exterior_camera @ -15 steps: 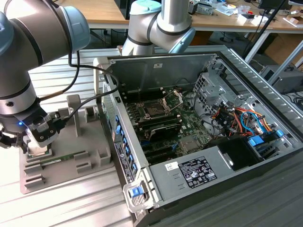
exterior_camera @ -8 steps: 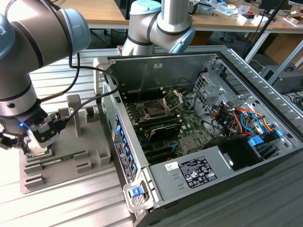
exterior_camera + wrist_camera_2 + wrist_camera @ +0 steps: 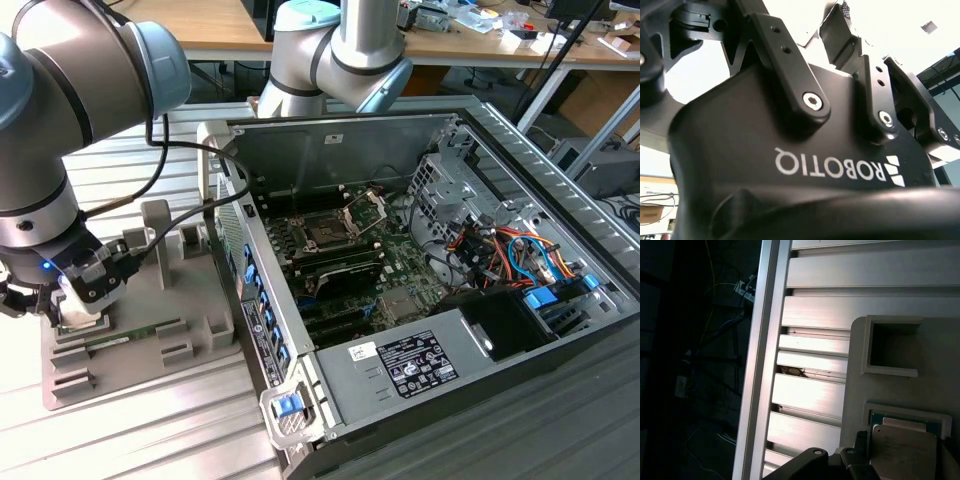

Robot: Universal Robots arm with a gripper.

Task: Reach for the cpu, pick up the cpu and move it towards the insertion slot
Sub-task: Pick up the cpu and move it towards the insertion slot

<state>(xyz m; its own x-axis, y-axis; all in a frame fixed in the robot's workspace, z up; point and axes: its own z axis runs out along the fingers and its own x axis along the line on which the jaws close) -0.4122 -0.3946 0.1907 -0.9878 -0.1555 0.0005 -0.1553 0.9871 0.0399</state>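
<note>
The cpu [image 3: 902, 447], a flat silvery square with a thin green-tan rim, lies in a recess of the grey fixture [image 3: 860, 355] in the first wrist view. A black part of my gripper sits right at the chip's edge there. In the exterior view my gripper [image 3: 75, 308] is low over the grey fixture [image 3: 190, 335] at the exterior view's left, covering the chip. The insertion slot [image 3: 325, 232], a dark square socket with its silver frame raised, sits on the motherboard inside the open computer case [image 3: 330, 390], well to the exterior view's right of the gripper.
A thin green memory stick [image 3: 120, 340] lies on the fixture beside the gripper. An empty square pocket [image 3: 892, 347] is in the fixture near the chip. The case's metal wall [image 3: 255, 300] stands between fixture and motherboard. Cables and drive bays [image 3: 520, 260] crowd the case's far side.
</note>
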